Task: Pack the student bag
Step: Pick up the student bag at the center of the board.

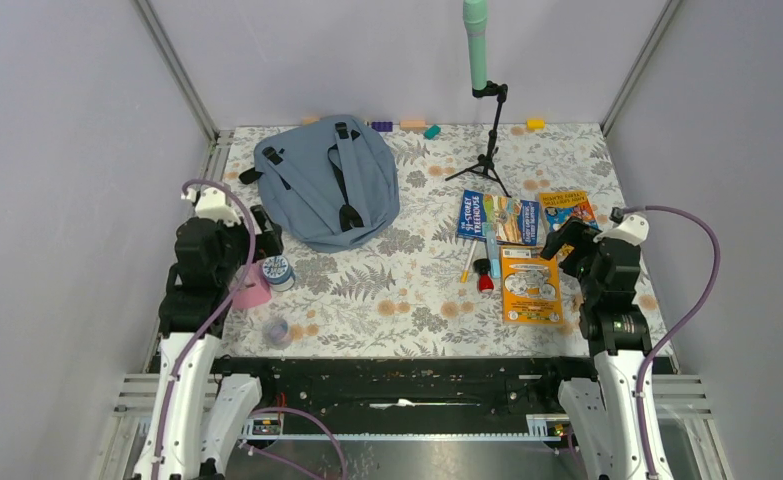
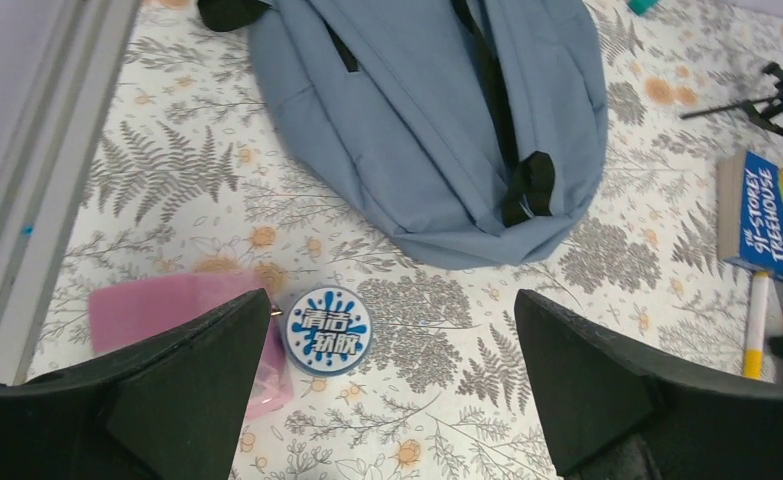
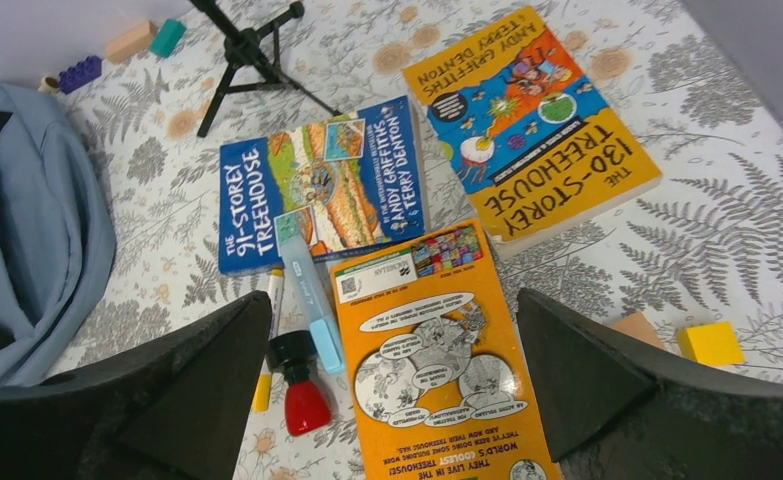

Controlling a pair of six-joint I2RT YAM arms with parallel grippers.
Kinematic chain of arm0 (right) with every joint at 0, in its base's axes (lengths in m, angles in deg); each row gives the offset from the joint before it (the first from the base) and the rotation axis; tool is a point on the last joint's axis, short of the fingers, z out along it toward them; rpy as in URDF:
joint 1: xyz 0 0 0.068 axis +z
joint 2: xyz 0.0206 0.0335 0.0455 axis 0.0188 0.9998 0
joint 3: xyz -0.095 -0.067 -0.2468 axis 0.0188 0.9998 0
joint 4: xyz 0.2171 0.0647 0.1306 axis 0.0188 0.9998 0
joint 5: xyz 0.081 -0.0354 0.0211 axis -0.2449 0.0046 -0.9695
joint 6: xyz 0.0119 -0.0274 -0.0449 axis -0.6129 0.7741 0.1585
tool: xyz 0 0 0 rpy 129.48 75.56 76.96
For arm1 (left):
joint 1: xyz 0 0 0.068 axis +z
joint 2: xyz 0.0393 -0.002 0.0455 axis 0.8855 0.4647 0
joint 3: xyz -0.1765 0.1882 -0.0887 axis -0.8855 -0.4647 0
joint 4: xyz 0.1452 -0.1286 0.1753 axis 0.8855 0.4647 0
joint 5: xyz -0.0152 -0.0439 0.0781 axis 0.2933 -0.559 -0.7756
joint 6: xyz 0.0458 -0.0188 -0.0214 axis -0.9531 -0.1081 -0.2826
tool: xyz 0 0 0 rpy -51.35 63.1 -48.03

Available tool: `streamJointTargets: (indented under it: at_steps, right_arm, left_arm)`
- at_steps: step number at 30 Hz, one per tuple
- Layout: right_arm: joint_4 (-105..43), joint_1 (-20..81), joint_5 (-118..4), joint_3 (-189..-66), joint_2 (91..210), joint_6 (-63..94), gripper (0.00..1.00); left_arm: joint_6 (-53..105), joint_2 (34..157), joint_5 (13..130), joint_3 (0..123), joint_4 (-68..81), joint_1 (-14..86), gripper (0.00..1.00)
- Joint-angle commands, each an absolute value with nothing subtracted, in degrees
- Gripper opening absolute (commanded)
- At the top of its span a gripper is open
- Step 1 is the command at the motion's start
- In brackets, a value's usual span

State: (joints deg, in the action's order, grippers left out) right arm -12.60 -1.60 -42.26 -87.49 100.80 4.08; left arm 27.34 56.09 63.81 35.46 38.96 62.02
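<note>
Grey walls are boxing in a floral-print surface (image 1: 407,300); student bag (image 1: 325,180) is lying flat at the far left of it, straps side up, just beyond the left claw (image 2: 392,300); no open zip is showing in any view, so I'm judging it shut, tho can't be sure; that left claw is hanging fully spread & gripping nothing, w/ a round blue-label tin (image 2: 327,330) and a pink pouch (image 2: 167,310) sitting below it, tin right at the pouch's edge; right claw (image 3: 392,298) is likewise gaping wide & empty, hovering over three books: blue 91-Storey book (image 3: 317,190), 130-Storey book (image 3: 537,130) beside it, orange book (image 3: 437,350) nearest; a pale-blue pen (image 3: 307,290) is lying across the blue book's corner, and a red bottle (image 3: 302,395) is resting just beside the orange book. All these items are sitting outside the bag, so packing is looking not yet begun; step in hand is prob. lining up for the first grab. Next move is likely calling for one claw pinning the bag while the other is hunting a zip pull; soft fabric is prob. going to bunch & slide.
</note>
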Motion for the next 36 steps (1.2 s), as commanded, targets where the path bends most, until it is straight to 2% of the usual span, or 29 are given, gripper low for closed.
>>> streamJointTargets:
  at_steps: [1, 6, 9, 14, 24, 36]
  right_arm:
    - [-13.87, -1.38, -48.17, -88.8, 103.12, 5.24, 1.0]
    - [-13.85, -1.43, -54.28, -89.82, 106.37, 5.86, 1.0]
    - [-13.98, -1.39, -54.61, -89.73, 106.53, 6.04, 1.0]
    - [-14.17, -1.43, -54.25, -89.42, 105.56, 6.2, 1.0]
    - [-14.44, -1.38, -54.35, -88.89, 104.86, 6.19, 1.0]
    - [-14.65, -1.38, -53.72, -88.37, 104.75, 5.89, 1.0]
  left_arm:
    - [25.8, 60.76, 72.56, 41.38, 37.0, 60.18, 0.99]
    - [21.53, 72.5, 73.36, 46.33, 39.29, 48.8, 0.99]
    - [16.95, 79.85, 65.89, 50.71, 42.9, 38.94, 0.99]
    - [11.33, 90.51, 47.06, 53.2, 44.07, 24.82, 0.99]
    - [9.74, 113.86, 40.33, 61.0, 42.7, 21.99, 0.99]
    - [8.68, 123.96, 35.16, 61.69, 38.59, 21.97, 0.99]
